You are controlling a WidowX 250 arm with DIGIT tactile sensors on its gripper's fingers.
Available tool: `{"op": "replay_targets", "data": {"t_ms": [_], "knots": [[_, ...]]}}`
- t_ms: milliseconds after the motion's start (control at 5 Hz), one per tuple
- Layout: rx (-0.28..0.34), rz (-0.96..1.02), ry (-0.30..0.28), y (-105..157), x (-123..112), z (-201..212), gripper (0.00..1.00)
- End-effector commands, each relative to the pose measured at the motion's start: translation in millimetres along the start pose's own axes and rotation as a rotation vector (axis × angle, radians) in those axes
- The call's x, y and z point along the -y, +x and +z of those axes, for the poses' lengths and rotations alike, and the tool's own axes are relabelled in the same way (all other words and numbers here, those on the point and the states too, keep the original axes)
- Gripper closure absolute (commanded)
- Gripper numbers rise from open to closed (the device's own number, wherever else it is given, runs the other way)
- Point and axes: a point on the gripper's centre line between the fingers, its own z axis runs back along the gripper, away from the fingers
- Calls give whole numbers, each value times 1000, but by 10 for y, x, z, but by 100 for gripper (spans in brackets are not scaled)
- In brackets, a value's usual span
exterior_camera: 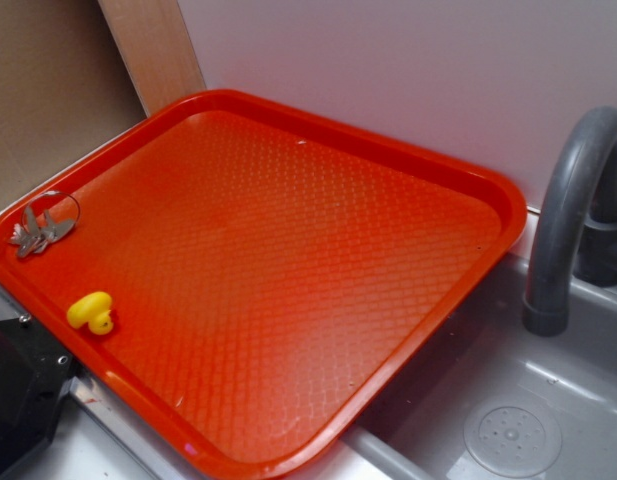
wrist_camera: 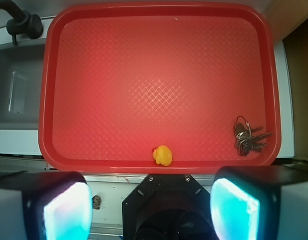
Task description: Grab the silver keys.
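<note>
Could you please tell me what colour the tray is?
The tray is orange-red, clearest in the exterior view.

silver keys [exterior_camera: 40, 231], duck [exterior_camera: 92, 312], red tray [exterior_camera: 318, 260]

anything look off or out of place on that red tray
Nothing spilled or damaged. The red tray sits partly over the sink, one corner overhanging the basin. The silver keys and yellow duck lie apart near one edge; the gripper is open, away from both.
</note>
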Motion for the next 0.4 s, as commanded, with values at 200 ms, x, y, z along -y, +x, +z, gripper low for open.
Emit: {"op": "replay_targets", "data": {"t_ms": [200], "knots": [[21, -183, -14, 516, -343, -5, 0]]}}
